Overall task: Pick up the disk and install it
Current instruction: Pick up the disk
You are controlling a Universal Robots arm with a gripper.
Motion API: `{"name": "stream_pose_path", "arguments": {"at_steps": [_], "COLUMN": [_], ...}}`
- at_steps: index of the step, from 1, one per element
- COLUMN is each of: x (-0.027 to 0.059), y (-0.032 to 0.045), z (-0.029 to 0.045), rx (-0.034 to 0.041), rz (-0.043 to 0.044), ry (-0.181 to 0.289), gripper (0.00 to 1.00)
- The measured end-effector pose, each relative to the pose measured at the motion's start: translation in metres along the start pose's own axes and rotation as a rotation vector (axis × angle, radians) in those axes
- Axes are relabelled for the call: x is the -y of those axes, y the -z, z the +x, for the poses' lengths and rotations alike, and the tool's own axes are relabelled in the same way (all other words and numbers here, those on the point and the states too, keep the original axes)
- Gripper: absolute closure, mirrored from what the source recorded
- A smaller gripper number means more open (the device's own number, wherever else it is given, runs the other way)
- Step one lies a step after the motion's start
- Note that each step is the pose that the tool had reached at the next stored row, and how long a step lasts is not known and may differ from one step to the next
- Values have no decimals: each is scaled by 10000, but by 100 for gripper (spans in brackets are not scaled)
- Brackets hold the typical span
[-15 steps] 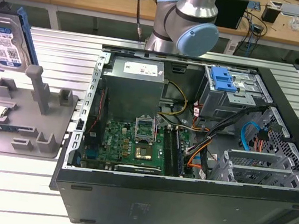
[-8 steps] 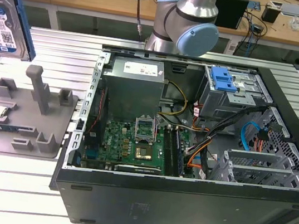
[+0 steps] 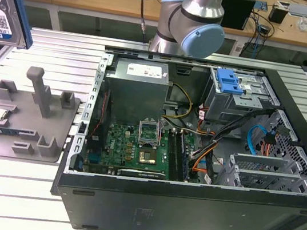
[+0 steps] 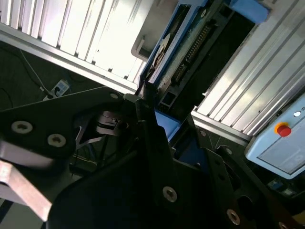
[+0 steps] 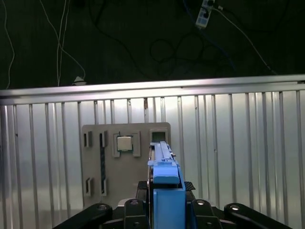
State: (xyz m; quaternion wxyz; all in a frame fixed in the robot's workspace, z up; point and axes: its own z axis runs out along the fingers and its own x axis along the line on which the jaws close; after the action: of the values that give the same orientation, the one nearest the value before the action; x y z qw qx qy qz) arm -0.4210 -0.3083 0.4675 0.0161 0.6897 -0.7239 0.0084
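**Item:** flat silver hard disk in a blue plastic carrier bracket (image 3: pixel 2 7).

**Location:** held aloft over the ribbed aluminium table (image 3: pixel 53 48), near the grey fixture plate (image 3: pixel 21 130). It was at the exterior view's left, well apart from the open black computer case (image 3: pixel 185 215).

**Holder:** black gripper (image 5: pixel 166 187), jaws closed on the carrier and gripping nothing else.

**Risks, as judged:**
- The narrow edge grip could let the disk swing or slip under a sharp move.
- Loose cables beside the blue-latched drive bay (image 3: pixel 231 81) could snag the carrier.
- A skewed entry could jam it.

**Appearance:** the disk stood on edge, with its white-and-blue label showing in the exterior view and the blue frame around it. It was seen edge-on in both wrist views.
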Motion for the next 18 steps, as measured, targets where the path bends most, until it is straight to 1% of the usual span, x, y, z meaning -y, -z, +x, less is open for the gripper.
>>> {"name": "stream_pose_path", "arguments": {"at_steps": [1, 13, 15, 18], "x": [0, 0, 95, 211], "y": [15, 18, 18, 21], "z": [0, 1, 11, 20], "rx": [0, -4, -4, -4], "rz": [0, -1, 0, -4], "ry": [0, -1, -3, -9], "gripper": [63, 63, 63, 63]}}
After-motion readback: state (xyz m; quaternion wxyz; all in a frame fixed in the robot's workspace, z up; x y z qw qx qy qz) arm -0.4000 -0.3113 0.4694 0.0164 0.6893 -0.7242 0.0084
